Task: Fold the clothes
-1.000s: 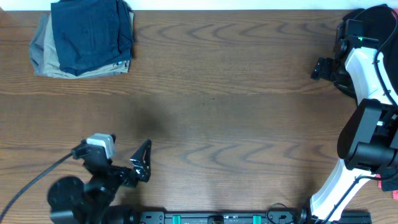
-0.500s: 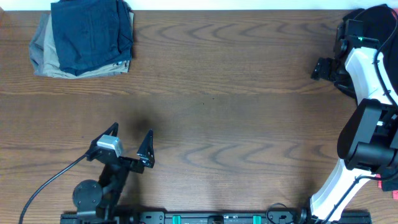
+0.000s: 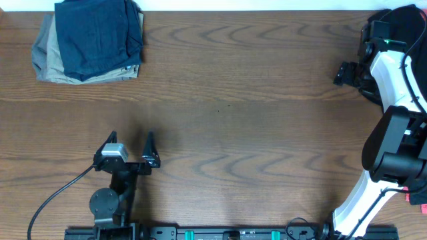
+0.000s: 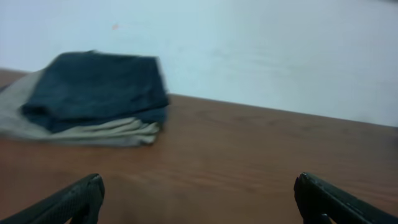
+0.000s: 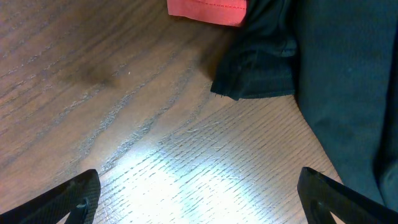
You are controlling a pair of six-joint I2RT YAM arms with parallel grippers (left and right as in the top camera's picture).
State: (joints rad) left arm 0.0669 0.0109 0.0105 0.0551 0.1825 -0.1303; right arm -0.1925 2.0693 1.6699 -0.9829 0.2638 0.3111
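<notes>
Folded navy blue shorts [image 3: 99, 35] lie on folded khaki-tan shorts [image 3: 50, 63] at the table's far left corner; the left wrist view shows the same stack, navy [image 4: 93, 90] on tan [image 4: 106, 132]. My left gripper [image 3: 131, 145] is open and empty near the front left, well short of the stack. My right gripper [image 3: 347, 72] is open and empty at the far right edge, over bare wood beside a black garment [image 5: 336, 68] and a coral-red garment [image 5: 208, 9]. The black garment [image 3: 407, 20] is mostly hidden by the right arm in the overhead view.
The wooden table [image 3: 240, 113] spans the view. A black cable [image 3: 53, 193] trails from the left arm's wrist toward the front edge. A white wall [image 4: 267, 50] lies behind the table's far edge.
My left arm has lowered, reached slightly forward and straightened, its open gripper now pointing toward the far side. The right arm and the clothes have not moved.
</notes>
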